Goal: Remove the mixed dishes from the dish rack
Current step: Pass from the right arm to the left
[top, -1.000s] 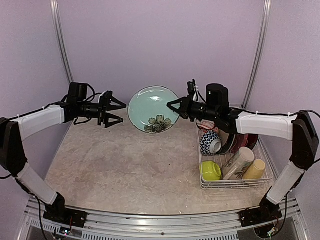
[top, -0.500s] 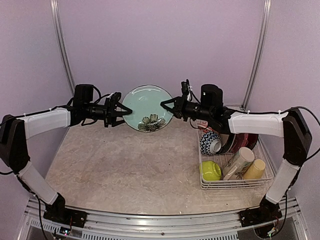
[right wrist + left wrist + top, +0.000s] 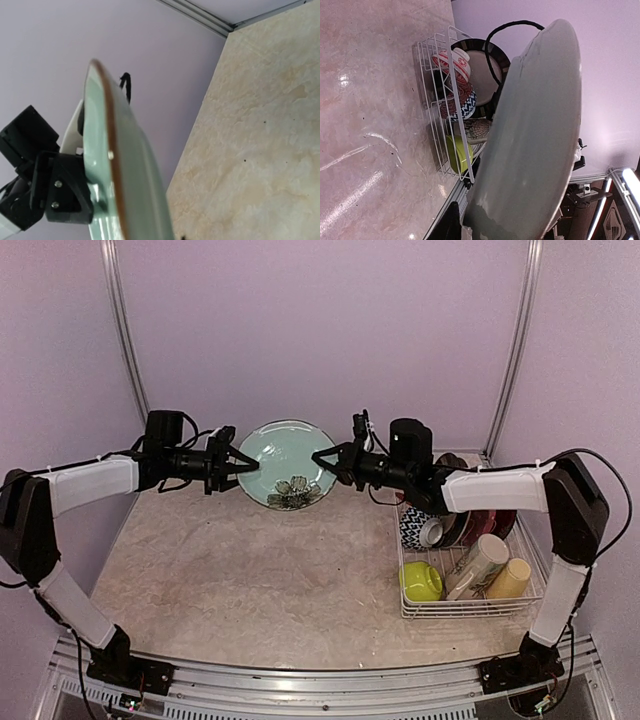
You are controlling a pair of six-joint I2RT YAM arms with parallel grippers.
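Note:
A mint-green plate (image 3: 285, 465) with a dark flower print hangs on edge in the air at the back centre, above the table. My left gripper (image 3: 245, 466) is closing on its left rim, and my right gripper (image 3: 322, 458) is shut on its right rim. The plate's back (image 3: 535, 140) takes up the middle and right of the left wrist view. In the right wrist view the plate (image 3: 127, 165) shows edge-on, with the left gripper's black fingers (image 3: 65, 192) closing on it. The white wire dish rack (image 3: 470, 612) stands at the right with the other dishes.
In the rack are a lime-green bowl (image 3: 421, 581), a blue-chevron bowl (image 3: 420, 525), a cream mug (image 3: 478, 565), a yellow mug (image 3: 510, 580) and a dark red plate (image 3: 495, 523). The purple back wall is close behind the plate. Beige marbled tabletop (image 3: 260, 570) lies below and to the left.
The right arm has carried the plate left and slightly down. My left gripper has moved in to the plate's left rim and is closing on it.

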